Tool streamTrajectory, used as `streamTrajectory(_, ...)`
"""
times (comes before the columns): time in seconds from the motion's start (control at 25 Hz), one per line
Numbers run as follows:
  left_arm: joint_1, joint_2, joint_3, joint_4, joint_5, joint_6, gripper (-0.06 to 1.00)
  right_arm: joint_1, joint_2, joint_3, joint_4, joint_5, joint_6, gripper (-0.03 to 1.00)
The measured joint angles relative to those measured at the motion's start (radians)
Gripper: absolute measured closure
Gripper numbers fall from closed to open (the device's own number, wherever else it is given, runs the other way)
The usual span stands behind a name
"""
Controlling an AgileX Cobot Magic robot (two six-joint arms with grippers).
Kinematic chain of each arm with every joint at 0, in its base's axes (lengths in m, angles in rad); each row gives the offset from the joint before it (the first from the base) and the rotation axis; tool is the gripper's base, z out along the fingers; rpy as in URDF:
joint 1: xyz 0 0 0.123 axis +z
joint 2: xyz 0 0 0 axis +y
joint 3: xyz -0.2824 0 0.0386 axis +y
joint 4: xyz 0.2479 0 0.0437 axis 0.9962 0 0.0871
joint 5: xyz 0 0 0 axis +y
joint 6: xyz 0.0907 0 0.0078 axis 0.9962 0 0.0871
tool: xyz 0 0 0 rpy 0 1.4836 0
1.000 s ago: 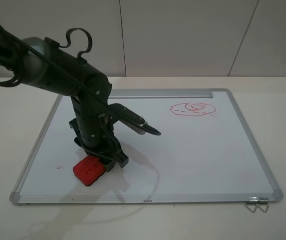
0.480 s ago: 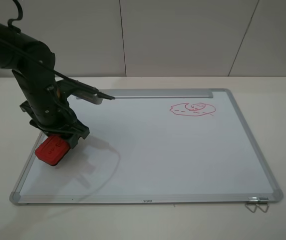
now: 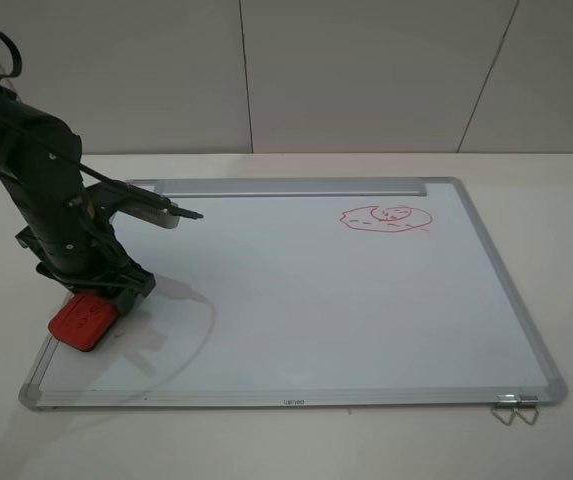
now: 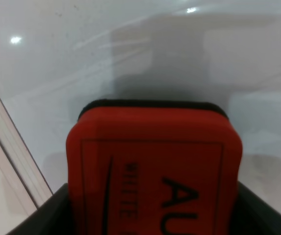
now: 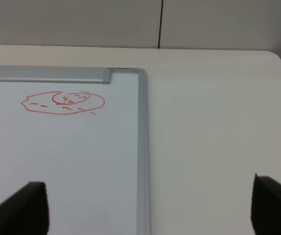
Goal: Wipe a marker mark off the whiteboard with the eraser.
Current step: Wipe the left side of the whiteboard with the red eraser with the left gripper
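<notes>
Gripping the eraser (image 3: pixel 83 322), the left tool (image 3: pixel 106 292) holds it at the whiteboard's (image 3: pixel 316 300) edge. The right tool (image 5: pixel 150 208) stands open

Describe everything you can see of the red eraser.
The eraser is a small red block with rounded corners, dark printed lettering on top and a dark felt base. The left tool is shut on one end, holding it over the whiteboard by its left frame, near the front corner. Whether the felt touches the board cannot be told.
</notes>
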Motion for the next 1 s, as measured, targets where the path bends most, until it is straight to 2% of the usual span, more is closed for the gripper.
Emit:
streamTrajectory(0.28,-0.013,0.057,-0.008,0.004,-0.009,0.001,0.37,0.0,0.0,0.0,0.0,0.0,0.0,0.26)
streamTrajectory(0.48,-0.06,0.065,-0.027,-0.002,-0.016,0.002,0.37,0.0,0.0,0.0,0.0,0.0,0.0,0.26)
streamTrajectory(0.88,-0.245,0.085,-0.086,-0.134,-0.062,0.012,0.37,0.0,0.0,0.0,0.0,0.0,0.0,0.26)
streamTrajectory(1.0,-0.29,0.09,-0.106,-0.152,-0.054,0.014,0.37,0.0,0.0,0.0,0.0,0.0,0.0,0.26)
